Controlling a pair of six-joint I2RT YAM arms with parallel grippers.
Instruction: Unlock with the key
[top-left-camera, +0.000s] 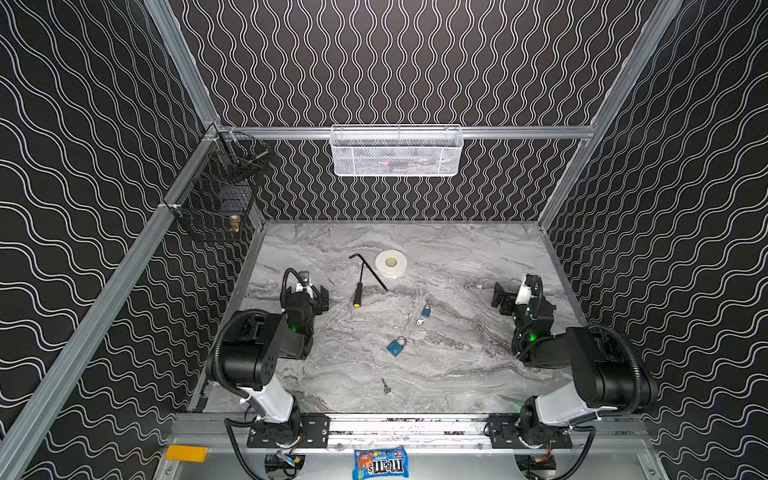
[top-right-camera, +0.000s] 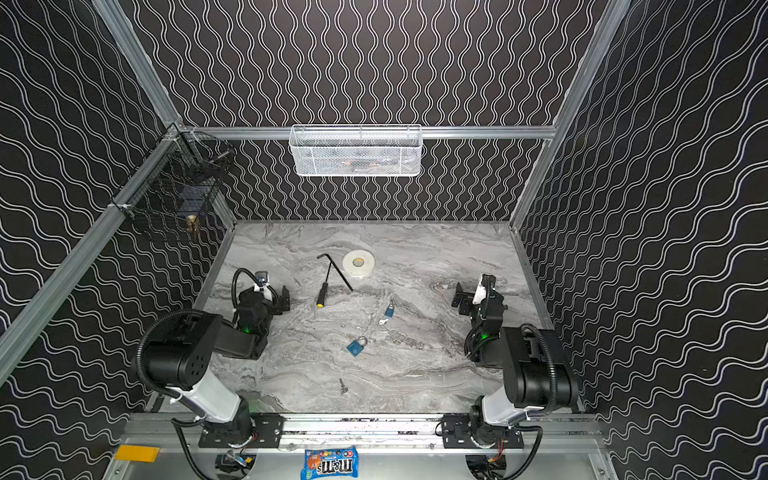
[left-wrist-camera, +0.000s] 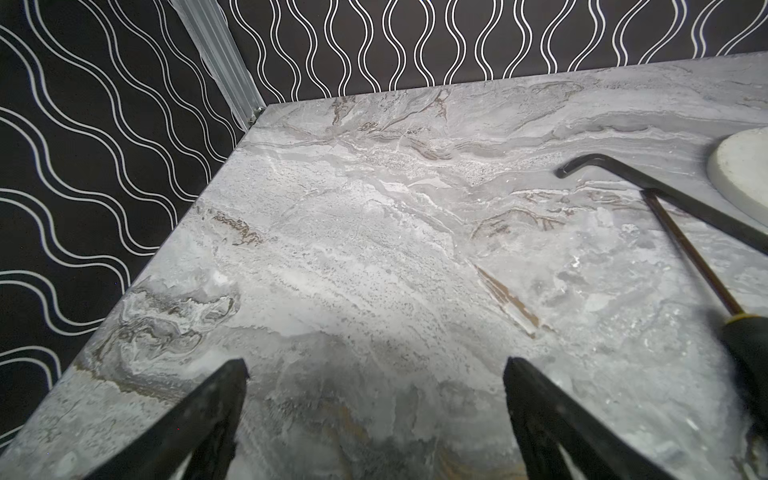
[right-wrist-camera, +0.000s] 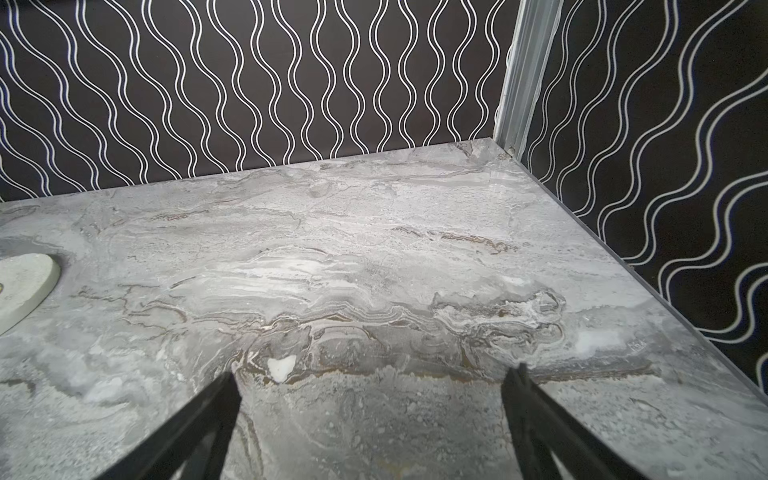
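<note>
Both arms sit low, one at each side of the grey marble-patterned tabletop (top-left-camera: 469, 374). The left gripper (left-wrist-camera: 376, 370) has its black fingers spread wide over bare surface, nothing between them. The right gripper (right-wrist-camera: 374, 376) is the same, splayed and empty.

And there's the small silver metal key (top-left-camera: 386, 386), lying flat and alone at six o'clock on the table, near the aluminium front rail (top-left-camera: 407, 417). Its long axis runs roughly twelve to six. The thicker head looks to be at the six end, though it's tiny. From the left fingers it lies at about five o'clock; from the right, about eight and farther off, so the left arm looks the nearer.

The larger blue padlock (top-left-camera: 397, 346) rests a little up from the key, toward twelve, its silver shackle pointing to about one. A smaller blue padlock (top-left-camera: 426, 310) and a pale-headed little key (top-left-camera: 420, 322) lie farther up. Which key fits which lock, I can't tell.
</note>
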